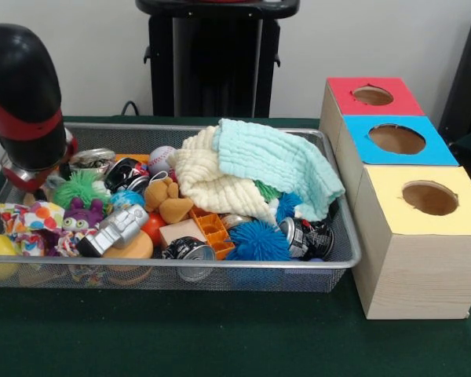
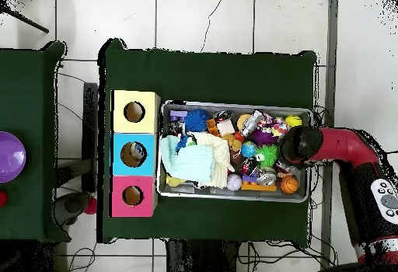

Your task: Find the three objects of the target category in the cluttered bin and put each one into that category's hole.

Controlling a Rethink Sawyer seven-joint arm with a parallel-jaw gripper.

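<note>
From overhead I see the arm [image 2: 334,146] over the bin [image 2: 235,106], three boxes [image 2: 134,153] beside it; claw state I can't tell, bags unseen.

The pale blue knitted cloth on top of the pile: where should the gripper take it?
Pinch the pale blue knitted cloth from above at its raised folded ridge near the cream cloth. It lies draped on top of the clutter in the bin, so a straight-down approach looks clear.
</note>
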